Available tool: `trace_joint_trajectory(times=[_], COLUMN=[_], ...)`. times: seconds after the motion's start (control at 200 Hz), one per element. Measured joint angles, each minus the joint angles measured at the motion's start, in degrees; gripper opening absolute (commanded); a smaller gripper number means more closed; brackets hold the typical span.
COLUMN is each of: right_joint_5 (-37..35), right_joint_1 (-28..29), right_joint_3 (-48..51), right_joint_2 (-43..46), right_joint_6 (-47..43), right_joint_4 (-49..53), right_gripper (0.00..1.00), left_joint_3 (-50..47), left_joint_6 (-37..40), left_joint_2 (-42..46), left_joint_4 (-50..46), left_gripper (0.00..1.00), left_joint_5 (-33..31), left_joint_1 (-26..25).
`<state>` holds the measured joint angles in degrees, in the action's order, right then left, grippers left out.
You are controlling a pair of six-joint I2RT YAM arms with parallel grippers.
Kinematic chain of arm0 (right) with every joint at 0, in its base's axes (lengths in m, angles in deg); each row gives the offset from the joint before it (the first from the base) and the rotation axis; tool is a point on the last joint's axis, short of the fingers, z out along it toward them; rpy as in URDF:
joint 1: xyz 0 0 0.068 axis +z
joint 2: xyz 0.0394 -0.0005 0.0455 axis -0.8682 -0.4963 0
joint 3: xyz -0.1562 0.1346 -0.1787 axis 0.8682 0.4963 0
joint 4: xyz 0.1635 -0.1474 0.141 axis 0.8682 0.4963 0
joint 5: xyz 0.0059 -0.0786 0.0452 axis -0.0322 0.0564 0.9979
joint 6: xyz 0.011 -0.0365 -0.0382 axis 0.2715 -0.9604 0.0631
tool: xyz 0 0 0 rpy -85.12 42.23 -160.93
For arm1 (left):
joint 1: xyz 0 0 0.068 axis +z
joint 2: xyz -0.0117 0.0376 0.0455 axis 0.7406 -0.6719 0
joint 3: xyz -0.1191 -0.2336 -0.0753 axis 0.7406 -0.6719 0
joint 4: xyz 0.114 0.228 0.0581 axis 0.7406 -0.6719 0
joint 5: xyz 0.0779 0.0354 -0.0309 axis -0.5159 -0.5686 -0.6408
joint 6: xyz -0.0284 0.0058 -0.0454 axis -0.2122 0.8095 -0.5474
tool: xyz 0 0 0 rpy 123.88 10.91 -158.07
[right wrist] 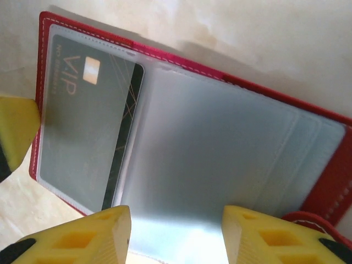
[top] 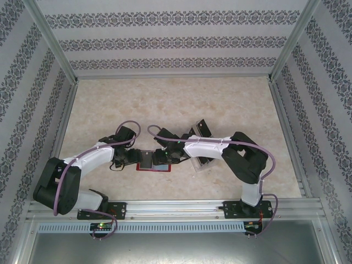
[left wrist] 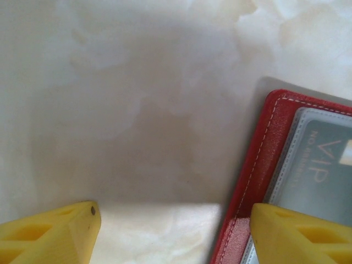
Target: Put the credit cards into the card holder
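An open red card holder (left wrist: 258, 165) lies flat on the pale marbled tabletop (left wrist: 137, 110) between the two arms. One dark card (right wrist: 82, 137) marked VIP sits in the clear pocket nearest the left fingers (left wrist: 300, 234). These stand apart, one over the holder's edge and the other over bare tabletop. The right fingers (right wrist: 77, 236) are also apart, over the middle clear pockets.

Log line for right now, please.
card holder lying open | one credit card inside | left gripper open at holder's edge | right gripper open above holder

Left claw (left wrist: 176, 234), right claw (right wrist: 176, 236) — jaws apart
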<state>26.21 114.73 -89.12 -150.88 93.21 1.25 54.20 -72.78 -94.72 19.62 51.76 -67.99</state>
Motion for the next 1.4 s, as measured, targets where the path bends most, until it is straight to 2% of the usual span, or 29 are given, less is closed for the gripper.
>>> trace_joint_trajectory(times=[0.919, 1.109, 1.399], right_joint_5=[6.7, 7.5, 8.5], right_joint_1=[0.0, 0.0, 0.0], right_joint_3=[-5.9, -6.8, -10.1], right_joint_2=[-4.3, -4.8, -7.5], right_joint_6=[-1.2, -1.3, -1.6], right_joint_4=[-4.4, -4.7, -4.4], right_gripper=[0.49, 0.49, 0.49], left_joint_3=[-2.0, -4.3, -4.5], left_joint_6=[-4.4, -8.2, -15.1], left_joint_2=[2.2, 7.8, 20.0], left_joint_4=[2.3, 2.2, 0.5], left_gripper=[0.74, 0.74, 0.75], left_joint_5=[-1.5, -1.8, -5.2], left_joint_1=[-1.0, -0.6, 4.3])
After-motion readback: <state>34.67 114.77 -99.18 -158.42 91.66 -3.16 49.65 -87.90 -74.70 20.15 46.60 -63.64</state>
